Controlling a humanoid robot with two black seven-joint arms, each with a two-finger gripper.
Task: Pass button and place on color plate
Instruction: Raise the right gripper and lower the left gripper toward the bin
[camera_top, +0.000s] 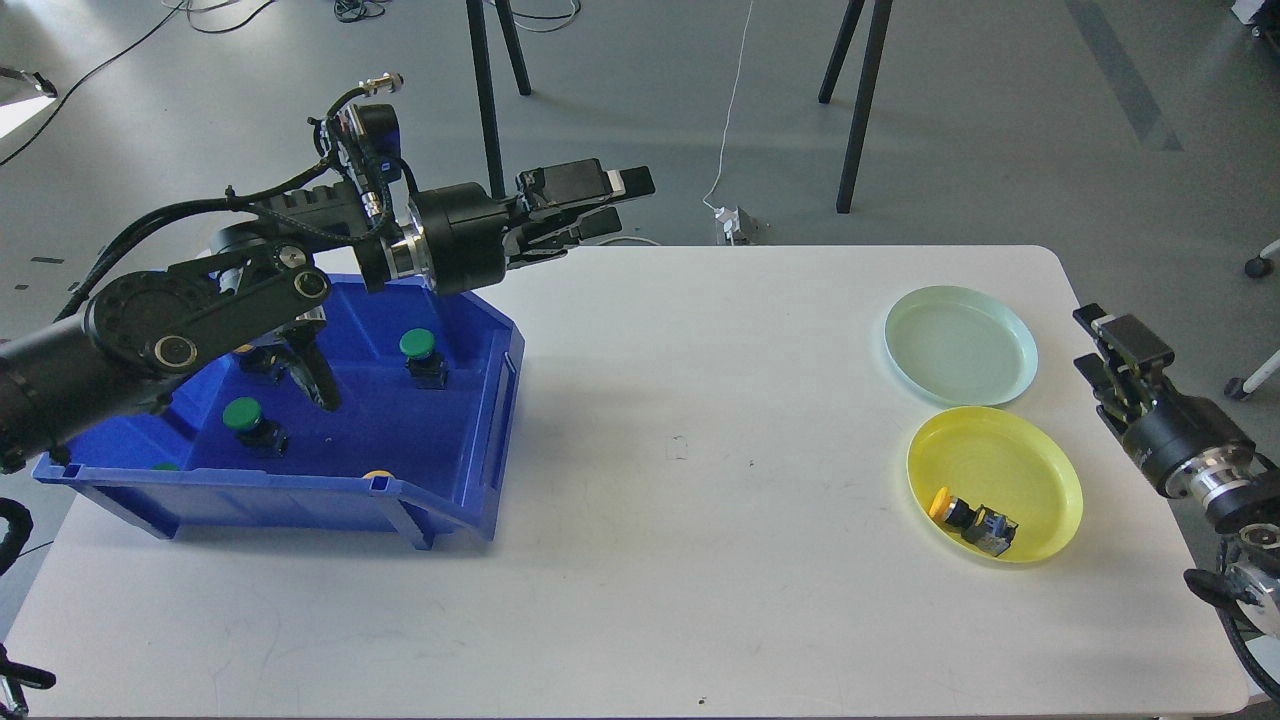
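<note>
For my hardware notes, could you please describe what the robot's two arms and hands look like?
Both arms are black with silver metal rings at the wrists. The left hand has two long flat black fingers, one with a pale tip; braided black cables and a silver connector run along that arm. The right hand is blocky and black on a round black wrist.

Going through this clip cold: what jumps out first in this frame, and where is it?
The big blue bin at the table's left, holding green buttons, with the left gripper raised beyond its far corner. At the right, a yellow plate carries one yellow button lying on its side, just nearer than an empty pale green plate. The right gripper sits at the table's right edge.
</note>
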